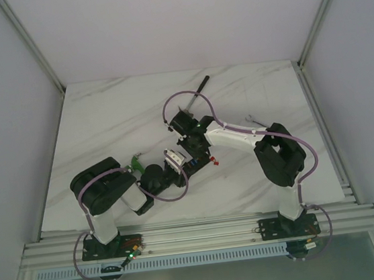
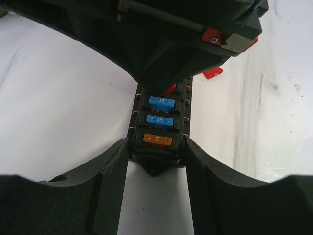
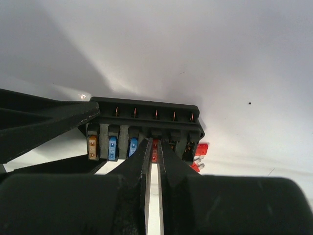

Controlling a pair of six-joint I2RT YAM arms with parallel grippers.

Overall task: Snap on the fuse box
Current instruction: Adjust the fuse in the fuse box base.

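Observation:
The fuse box (image 2: pixel 160 128) is a small black block carrying two blue fuses and one orange fuse. My left gripper (image 2: pixel 156 145) clamps its near end, one finger against each side. In the right wrist view the fuse box (image 3: pixel 146 111) lies crosswise, and my right gripper (image 3: pixel 155 143) is shut on a red fuse (image 3: pixel 155 152) sitting at the fourth slot. From the left wrist view the right gripper (image 2: pixel 165 83) covers the box's far end. In the top view both grippers meet at the fuse box (image 1: pixel 192 160) mid-table.
Loose red fuses (image 3: pixel 200 149) lie on the table just beyond the box's end. A small green part (image 1: pixel 137 162) sits beside the left arm. A dark-handled tool (image 1: pixel 197 89) lies toward the back, and a small metal tool (image 1: pixel 251 120) at the right.

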